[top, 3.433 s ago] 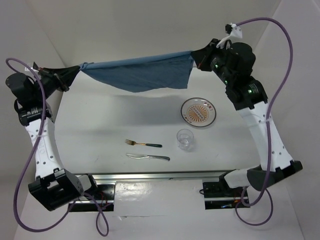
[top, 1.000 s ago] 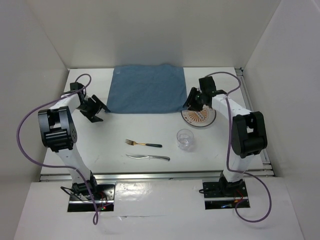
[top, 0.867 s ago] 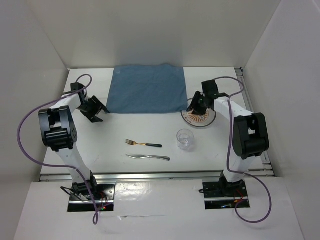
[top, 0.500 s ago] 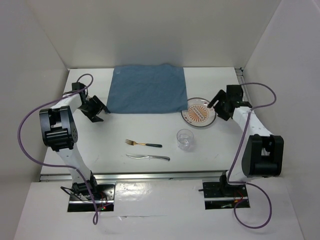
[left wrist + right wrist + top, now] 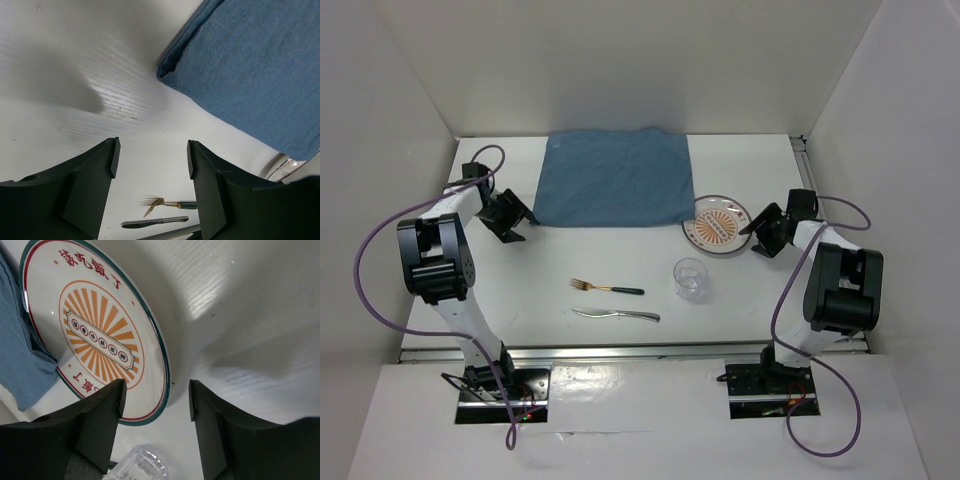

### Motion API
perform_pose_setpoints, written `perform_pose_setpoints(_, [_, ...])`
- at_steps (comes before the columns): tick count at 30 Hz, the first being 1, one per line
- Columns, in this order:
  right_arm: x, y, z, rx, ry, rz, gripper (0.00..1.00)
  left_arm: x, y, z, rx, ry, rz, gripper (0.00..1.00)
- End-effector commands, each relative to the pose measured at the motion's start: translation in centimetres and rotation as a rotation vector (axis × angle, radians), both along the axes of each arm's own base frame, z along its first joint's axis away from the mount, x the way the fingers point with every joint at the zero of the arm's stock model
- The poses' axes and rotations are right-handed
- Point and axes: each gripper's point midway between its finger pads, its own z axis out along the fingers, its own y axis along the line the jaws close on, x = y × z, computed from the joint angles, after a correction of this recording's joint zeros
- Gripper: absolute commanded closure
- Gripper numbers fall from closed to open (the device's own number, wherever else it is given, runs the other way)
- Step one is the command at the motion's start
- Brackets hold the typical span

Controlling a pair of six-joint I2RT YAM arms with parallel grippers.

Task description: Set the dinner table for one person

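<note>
The big white bench [image 5: 520, 290] fills the middle of the top view. It has a metal rail [image 5: 640, 350] along its near edge, by the arms' bases.

A blue cloth [image 5: 610, 180] lies flat at the far side of the bench. Just to its right sits a round plate [image 5: 718, 222] with orange rays and a green rim. One corner of the cloth meets the plate's edge.

Nearer the rail stands a clear glass [image 5: 689, 277], upright, close to the plate but apart from it. Left of the glass lies a fork [image 5: 605, 288] with a dark handle. A knife [image 5: 615, 314] lies just below the fork, not touching it.

The left fingers [image 5: 90, 185] are spread wide and hold nothing. They are low over bare bench, just beside the cloth's left near corner.

The right fingers [image 5: 95, 420] are spread wide too and hold nothing. They are at the plate's right side, and the plate's rim shows in the gap between them.
</note>
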Motion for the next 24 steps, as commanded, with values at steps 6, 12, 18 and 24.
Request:
perform_pose_setpoints(6, [1.5,0.5,-1.2,0.030,-0.066,0.038,0.57,0.6,0.3,3.0,0.032,-0.068,-0.012,0.27])
perform_pose_setpoints(12, [1.2,-0.5,-2.1,-0.031,-0.039,0.026,0.87,0.5,0.3,3.3,0.032,-0.069,-0.012,0.27])
perform_pose_setpoints(18, [-0.3,-4.0,-1.7,-0.154,0.024,-0.081,1.00,0.2,0.6,3.1,0.051,-0.058,-0.014,0.27])
perform_pose_setpoints(24, [-3.2,-6.6,-2.1,-0.228,0.140,-0.180,1.00,0.3,0.6,3.4,0.053,-0.067,-0.014,0.27])
